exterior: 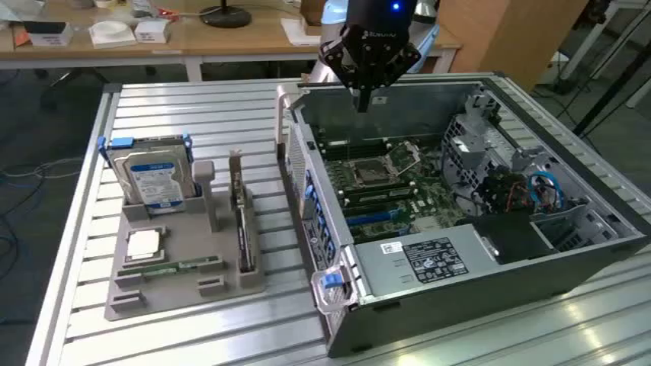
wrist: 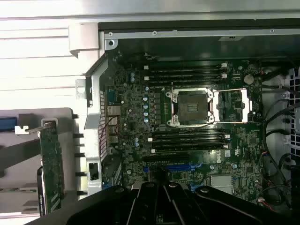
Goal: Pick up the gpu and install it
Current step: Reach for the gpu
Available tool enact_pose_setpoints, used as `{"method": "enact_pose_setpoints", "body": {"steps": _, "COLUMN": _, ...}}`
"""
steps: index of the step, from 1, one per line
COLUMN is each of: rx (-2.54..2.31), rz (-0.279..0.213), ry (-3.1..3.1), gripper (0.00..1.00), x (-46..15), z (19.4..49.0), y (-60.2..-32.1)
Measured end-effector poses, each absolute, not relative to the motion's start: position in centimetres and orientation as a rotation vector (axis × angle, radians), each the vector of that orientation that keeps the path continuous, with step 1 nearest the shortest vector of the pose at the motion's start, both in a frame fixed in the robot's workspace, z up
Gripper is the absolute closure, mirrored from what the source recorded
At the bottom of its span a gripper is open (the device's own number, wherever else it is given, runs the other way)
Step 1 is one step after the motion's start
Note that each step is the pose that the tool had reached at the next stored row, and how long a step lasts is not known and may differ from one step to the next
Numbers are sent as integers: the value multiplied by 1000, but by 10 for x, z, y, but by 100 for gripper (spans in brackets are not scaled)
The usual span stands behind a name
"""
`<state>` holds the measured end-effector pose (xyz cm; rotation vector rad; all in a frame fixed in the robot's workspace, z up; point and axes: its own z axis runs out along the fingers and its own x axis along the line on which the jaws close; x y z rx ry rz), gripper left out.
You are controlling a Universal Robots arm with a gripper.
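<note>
Black jaws are pinched shut with nothing between them, so the gripper [exterior: 361, 103] hangs empty over the open computer case [exterior: 508, 282], pointing down at the motherboard [exterior: 392, 191]. The wrist view looks straight onto the bare CPU socket [wrist: 192, 107]. The gpu [exterior: 242, 229] is outside the case, standing on edge in a slot of the grey holder tray [exterior: 183, 293] on the exterior view's left, well apart from the gripper. A hard drive [exterior: 155, 179] stands upright in the same tray.
</note>
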<state>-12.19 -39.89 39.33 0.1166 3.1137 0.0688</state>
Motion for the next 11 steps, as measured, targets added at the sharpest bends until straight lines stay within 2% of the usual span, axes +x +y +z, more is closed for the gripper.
{"method": "enact_pose_setpoints", "body": {"steps": 11, "rx": 117, "rz": 69, "ry": 3114, "gripper": 89, "x": -124, "z": 393, "y": -399}}
